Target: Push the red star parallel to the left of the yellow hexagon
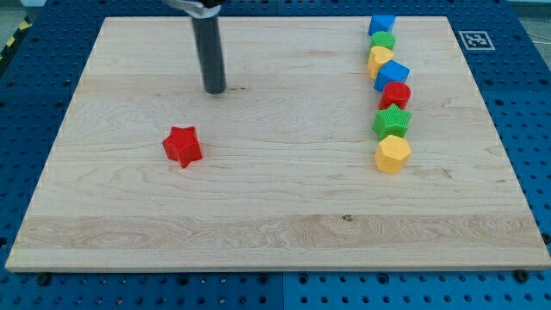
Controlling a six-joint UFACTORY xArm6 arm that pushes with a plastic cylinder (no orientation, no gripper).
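A red star (182,145) lies on the wooden board (275,207), left of centre. A yellow hexagon (393,154) sits far to its right, at the bottom end of a column of blocks. The two are at nearly the same height in the view, with a wide gap between them. My tip (215,89) rests on the board above and slightly right of the red star, apart from it.
The column above the yellow hexagon holds a green star (392,122), a red block (396,95), a blue block (392,74), a yellow block (380,59), a green block (383,40) and a blue block (381,23). Blue pegboard surrounds the board.
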